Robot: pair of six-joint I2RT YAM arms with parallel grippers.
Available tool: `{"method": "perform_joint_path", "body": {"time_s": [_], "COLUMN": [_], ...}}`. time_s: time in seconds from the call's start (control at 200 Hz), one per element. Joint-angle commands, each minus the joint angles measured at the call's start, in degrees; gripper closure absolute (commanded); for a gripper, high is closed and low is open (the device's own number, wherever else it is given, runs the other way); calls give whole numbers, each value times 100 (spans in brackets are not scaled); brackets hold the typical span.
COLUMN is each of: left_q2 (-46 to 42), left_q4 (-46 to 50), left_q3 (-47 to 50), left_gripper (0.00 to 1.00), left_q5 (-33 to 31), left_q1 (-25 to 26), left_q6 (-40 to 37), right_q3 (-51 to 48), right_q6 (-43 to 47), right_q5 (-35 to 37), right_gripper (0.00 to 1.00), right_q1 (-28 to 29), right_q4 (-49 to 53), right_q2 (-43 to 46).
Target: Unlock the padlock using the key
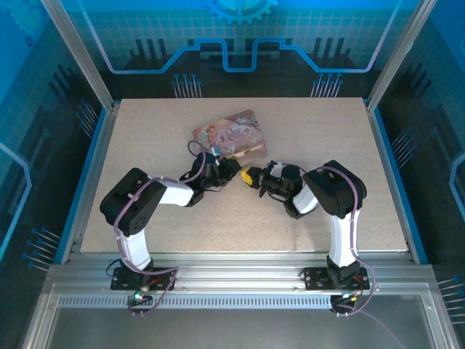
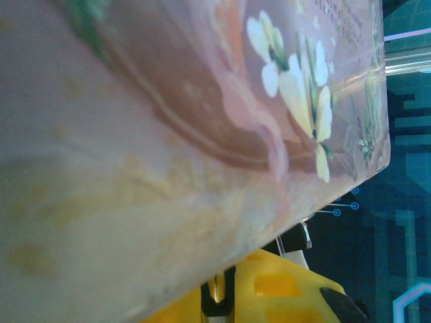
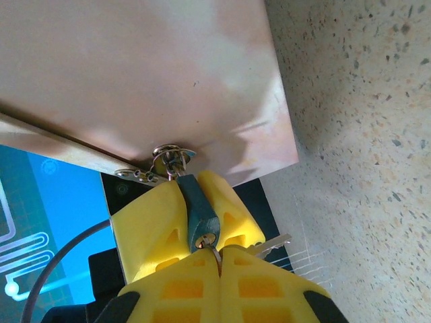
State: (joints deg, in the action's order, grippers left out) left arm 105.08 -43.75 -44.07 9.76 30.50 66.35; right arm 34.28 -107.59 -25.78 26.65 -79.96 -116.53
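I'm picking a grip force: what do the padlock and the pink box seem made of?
Padlock: likely metal, matte blue-grey coated body with a bright chrome-like shackle. Pink box: probably thin tinplate, smooth satin sheen, crisp edge, glossy floral print.

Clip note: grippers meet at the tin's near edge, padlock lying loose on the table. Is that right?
Not loose: the right wrist view shows the padlock hanging on the tin's clasp, pinched by the left gripper. The right gripper, holding the key, does meet it at the tin's near edge.
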Motion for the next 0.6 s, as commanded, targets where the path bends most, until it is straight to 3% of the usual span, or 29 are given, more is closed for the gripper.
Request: {"method": "perform_joint_path", "body": {"time_s": [0.0,0.31,0.595], "left_q2": [-159,-143,-290], "left_q4": [-342,-363,-105], "left_q3": [4,42,167], "left_gripper": [100,100,97], "left_q5": [1327,1358,1142], "left_q1": [430,426,256], "left_q6": [73,104,-13], "right_q3": [351,399,44], "right_q6": [63,140,536], "right_q5": [519,451,130], "right_gripper": [99,97,80], "right_q1": [-2,-2,-108], "right_q4": [-134,-8,383], "right_q2": [-53,-56,228]}}
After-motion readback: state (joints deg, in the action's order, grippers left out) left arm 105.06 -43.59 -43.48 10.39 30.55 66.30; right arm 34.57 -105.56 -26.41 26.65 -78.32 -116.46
